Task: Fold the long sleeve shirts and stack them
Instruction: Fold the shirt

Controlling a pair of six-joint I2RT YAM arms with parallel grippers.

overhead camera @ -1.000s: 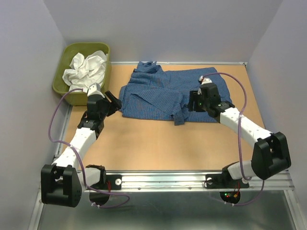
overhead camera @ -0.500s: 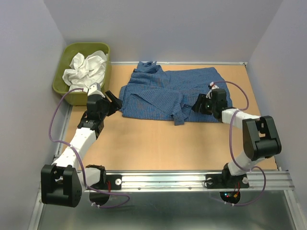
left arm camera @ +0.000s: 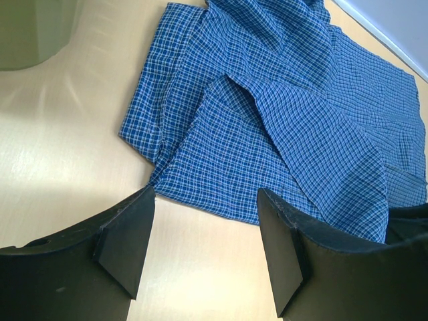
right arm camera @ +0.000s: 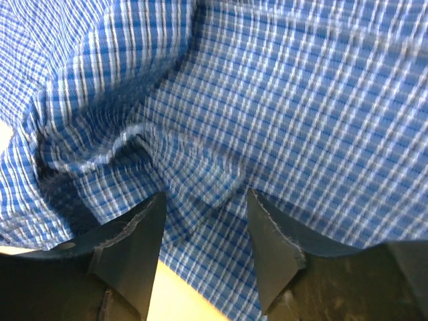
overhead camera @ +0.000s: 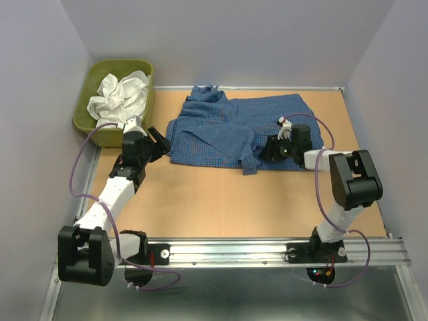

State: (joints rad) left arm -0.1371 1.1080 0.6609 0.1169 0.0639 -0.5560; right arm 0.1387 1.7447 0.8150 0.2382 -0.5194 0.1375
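A dark blue checked shirt (overhead camera: 227, 130) lies spread and partly folded on the tabletop, collar toward the left; it also fills the left wrist view (left arm camera: 281, 114) and the right wrist view (right arm camera: 281, 100). A crumpled white garment (overhead camera: 122, 93) sits in the olive tub (overhead camera: 85, 110). My left gripper (overhead camera: 157, 142) hovers open just off the shirt's left edge, its jaws (left arm camera: 206, 194) framing bare table and the cloth edge. My right gripper (overhead camera: 267, 148) is low over the shirt's front right part, open, with a wrinkle of cloth lying between its fingertips (right arm camera: 206, 195).
The tub stands in the back left corner, its wall also showing in the left wrist view (left arm camera: 30, 33). Grey walls close in the wooden table (overhead camera: 221, 200) on three sides. A metal rail (overhead camera: 267, 253) with the arm bases runs along the near edge.
The right arm has folded back at the elbow and its gripper has slid a little left and down onto the shirt, jaws narrowing somewhat. The left arm has stayed still.
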